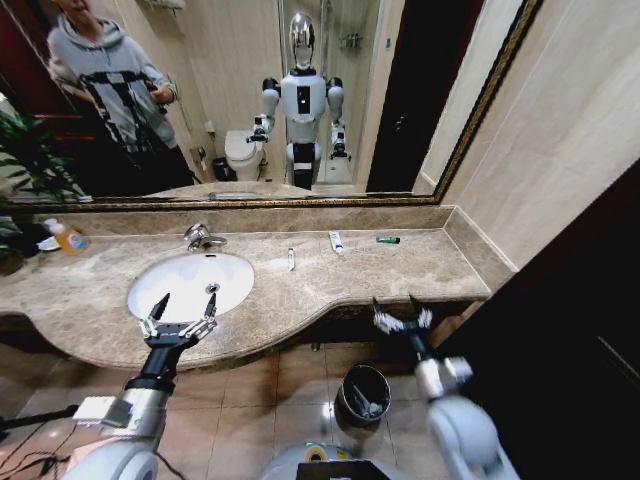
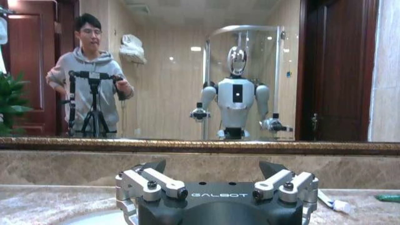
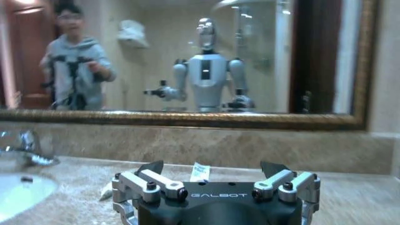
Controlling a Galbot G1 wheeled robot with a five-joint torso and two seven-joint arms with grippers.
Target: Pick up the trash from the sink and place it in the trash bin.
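Note:
The white oval sink (image 1: 190,285) sits in the brown marble countertop (image 1: 440,272), and its basin looks bare. On the counter to its right lie a thin white stick (image 1: 291,258), a white tube (image 1: 336,242) and a small green tube (image 1: 388,239). My left gripper (image 1: 180,310) hovers open over the sink's front rim. My right gripper (image 1: 400,308) is open just off the counter's front edge, right of the sink. The trash bin (image 1: 363,392) stands on the floor below, with litter inside. The left wrist view has my left gripper (image 2: 212,168) with the white tube (image 2: 334,204) beyond; the right wrist view has my right gripper (image 3: 212,168) facing that tube (image 3: 200,172).
A chrome tap (image 1: 200,238) stands behind the basin. An orange-yellow bottle (image 1: 66,236) and a plant (image 1: 20,170) are at the counter's far left. A large mirror (image 1: 300,100) backs the counter. A dark door panel (image 1: 580,330) is close on the right.

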